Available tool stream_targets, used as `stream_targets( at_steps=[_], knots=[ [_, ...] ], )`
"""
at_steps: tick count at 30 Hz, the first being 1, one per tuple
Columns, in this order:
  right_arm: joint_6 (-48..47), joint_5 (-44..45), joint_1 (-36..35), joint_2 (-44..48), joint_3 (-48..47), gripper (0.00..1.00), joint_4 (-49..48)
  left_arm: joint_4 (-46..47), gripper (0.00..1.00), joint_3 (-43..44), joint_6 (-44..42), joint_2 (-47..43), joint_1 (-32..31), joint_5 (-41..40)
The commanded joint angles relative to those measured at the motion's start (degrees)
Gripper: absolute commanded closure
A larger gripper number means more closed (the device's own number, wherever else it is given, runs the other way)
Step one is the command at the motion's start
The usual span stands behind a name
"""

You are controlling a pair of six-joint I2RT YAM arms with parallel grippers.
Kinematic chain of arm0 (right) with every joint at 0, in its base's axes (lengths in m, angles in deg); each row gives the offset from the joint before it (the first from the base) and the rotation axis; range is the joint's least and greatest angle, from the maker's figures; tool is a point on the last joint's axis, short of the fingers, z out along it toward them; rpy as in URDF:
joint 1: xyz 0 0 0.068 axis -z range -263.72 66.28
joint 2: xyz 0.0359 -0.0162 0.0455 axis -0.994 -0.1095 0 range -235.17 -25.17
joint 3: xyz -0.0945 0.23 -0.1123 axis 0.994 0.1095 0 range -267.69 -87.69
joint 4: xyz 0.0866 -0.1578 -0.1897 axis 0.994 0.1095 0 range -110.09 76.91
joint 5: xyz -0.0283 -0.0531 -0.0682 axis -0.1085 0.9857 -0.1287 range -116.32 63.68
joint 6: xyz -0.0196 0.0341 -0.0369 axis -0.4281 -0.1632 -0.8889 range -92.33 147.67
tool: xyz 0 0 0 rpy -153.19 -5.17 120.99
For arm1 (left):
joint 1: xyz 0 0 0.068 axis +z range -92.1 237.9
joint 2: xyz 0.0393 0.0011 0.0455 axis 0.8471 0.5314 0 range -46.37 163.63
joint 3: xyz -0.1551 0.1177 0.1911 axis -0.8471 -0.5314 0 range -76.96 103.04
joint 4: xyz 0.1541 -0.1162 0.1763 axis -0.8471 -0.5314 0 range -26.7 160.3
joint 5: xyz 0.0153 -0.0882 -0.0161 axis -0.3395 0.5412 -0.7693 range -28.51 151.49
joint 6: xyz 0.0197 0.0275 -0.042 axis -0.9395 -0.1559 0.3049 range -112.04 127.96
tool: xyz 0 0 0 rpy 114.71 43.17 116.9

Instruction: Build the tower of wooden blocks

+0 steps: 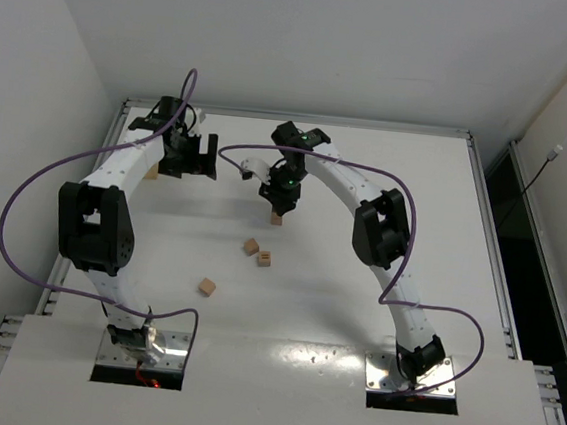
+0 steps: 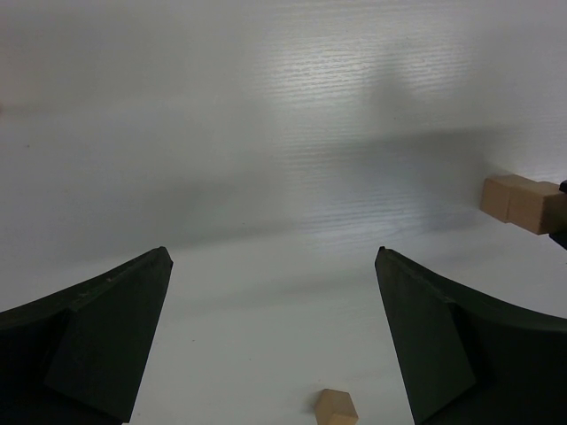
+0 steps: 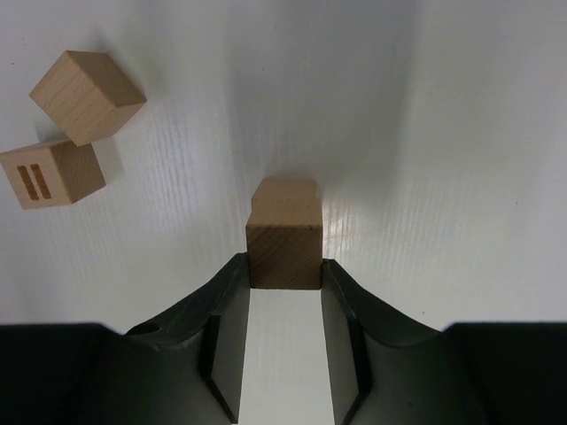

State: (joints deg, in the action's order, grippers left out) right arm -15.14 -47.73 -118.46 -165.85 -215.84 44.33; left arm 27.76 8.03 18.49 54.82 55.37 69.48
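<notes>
Starting at the front of the desk (image 1: 305,305): a spare cube (image 1: 207,287) sits alone, then a pair of cubes (image 1: 251,247) just behind it. Mid-desk is the wood block tower (image 1: 277,217), where the right hand (image 3: 283,268) is clamped on the top cube (image 3: 283,248) right over the base cube (image 3: 283,193). Can't tell if they're touching yet. I'd square the edges, settle it flat, then release gently with no sideways drag. Furthest back, the left hand (image 2: 273,257) hangs wide open and empty.

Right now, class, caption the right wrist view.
Right gripper grips a wooden cube over a second cube, two loose cubes nearby.
</notes>
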Motion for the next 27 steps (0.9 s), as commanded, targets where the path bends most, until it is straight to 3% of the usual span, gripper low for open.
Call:
stream_targets(
  at_steps=[1, 8, 22, 27],
  knots=[
    [0.18, -0.48, -0.15, -0.03, -0.07, 0.68, -1.14, 1.24, 0.00, -0.09, -0.59, -0.73, 0.77, 0.89],
    [0.18, -1.00, 0.38, 1.73, 2.21, 0.37, -2.20, 1.24, 0.00, 0.43, -0.59, -0.20, 0.77, 0.89],
    [0.18, -2.06, -0.15, 2.87, 3.27, 0.33, -2.20, 1.24, 0.00, 0.44, -0.59, -0.20, 0.77, 0.89],
    [4.65, -0.92, 0.55, 6.02, 6.86, 0.30, -8.94, 1.24, 0.00, 0.44, -0.59, -0.73, 0.77, 0.89]
  ],
)
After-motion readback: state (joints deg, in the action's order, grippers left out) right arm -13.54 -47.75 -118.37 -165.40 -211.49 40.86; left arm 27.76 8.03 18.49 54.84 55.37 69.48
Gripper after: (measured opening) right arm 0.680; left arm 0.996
